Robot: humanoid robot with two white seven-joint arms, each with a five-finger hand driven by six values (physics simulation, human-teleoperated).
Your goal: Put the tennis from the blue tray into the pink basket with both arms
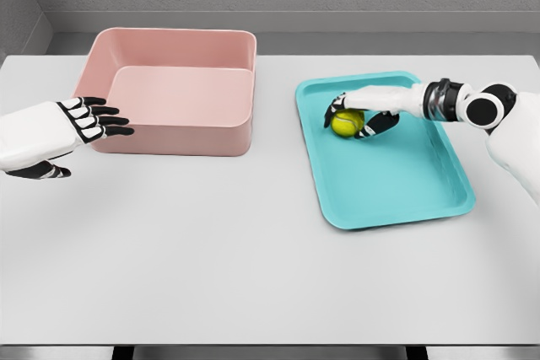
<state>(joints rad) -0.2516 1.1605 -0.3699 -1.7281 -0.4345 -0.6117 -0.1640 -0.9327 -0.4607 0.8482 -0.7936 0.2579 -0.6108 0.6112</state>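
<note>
A yellow-green tennis ball lies in the upper left part of the blue tray. My right hand reaches in from the right and wraps its fingers over and around the ball. The pink basket stands at the back left of the table, with nothing inside. My left hand hovers beside the basket's left front corner, fingers stretched out flat toward it and holding nothing.
The grey table carries only the basket and the tray. A gap of bare table separates the basket's right wall from the tray's left rim. A grey wall runs behind the table.
</note>
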